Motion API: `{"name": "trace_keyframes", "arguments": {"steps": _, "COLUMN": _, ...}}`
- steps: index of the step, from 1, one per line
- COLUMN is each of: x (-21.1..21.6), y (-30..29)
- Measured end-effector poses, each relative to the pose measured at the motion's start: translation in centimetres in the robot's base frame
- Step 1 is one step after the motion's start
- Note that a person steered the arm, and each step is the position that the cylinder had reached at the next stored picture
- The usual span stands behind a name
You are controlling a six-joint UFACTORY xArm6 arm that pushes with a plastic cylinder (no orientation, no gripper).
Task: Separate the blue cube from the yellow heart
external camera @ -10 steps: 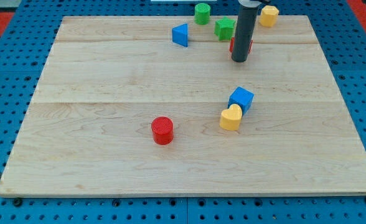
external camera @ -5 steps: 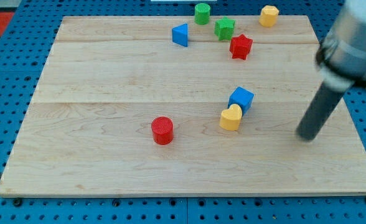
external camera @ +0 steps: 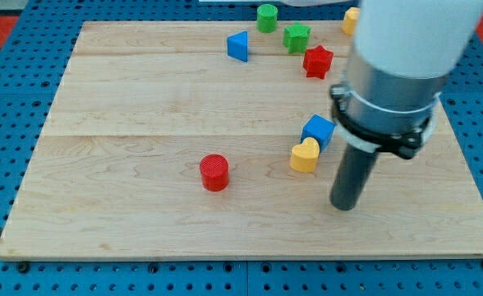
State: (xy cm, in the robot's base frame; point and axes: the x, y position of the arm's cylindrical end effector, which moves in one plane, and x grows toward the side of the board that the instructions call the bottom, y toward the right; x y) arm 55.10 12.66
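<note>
The blue cube [external camera: 317,131] sits right of the board's middle. The yellow heart [external camera: 305,155] lies just below and left of it, touching it. My tip [external camera: 344,205] rests on the board below and right of the heart, a short gap away from both blocks. The arm's grey and white body above the rod covers the upper right of the view.
A red cylinder [external camera: 214,173] stands left of the pair. Near the view's top are a blue triangle [external camera: 238,46], a green cylinder [external camera: 267,17], a green star [external camera: 296,38], a red star [external camera: 317,62] and a yellow block [external camera: 351,20], partly hidden by the arm. The wooden board [external camera: 126,123] lies on a blue pegboard.
My tip has moved from the top of the board near the red star, out to the right side, then left and down to below-right of the yellow heart. No block has moved.
</note>
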Motion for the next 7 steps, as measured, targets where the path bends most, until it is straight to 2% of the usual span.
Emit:
{"name": "trace_keyframes", "arguments": {"steps": 2, "x": -7.1, "y": -2.5}}
{"name": "trace_keyframes", "arguments": {"steps": 3, "x": -10.4, "y": -6.4}}
{"name": "trace_keyframes", "arguments": {"steps": 4, "x": -9.1, "y": -5.1}}
{"name": "trace_keyframes", "arguments": {"steps": 7, "x": -15.5, "y": 0.8}}
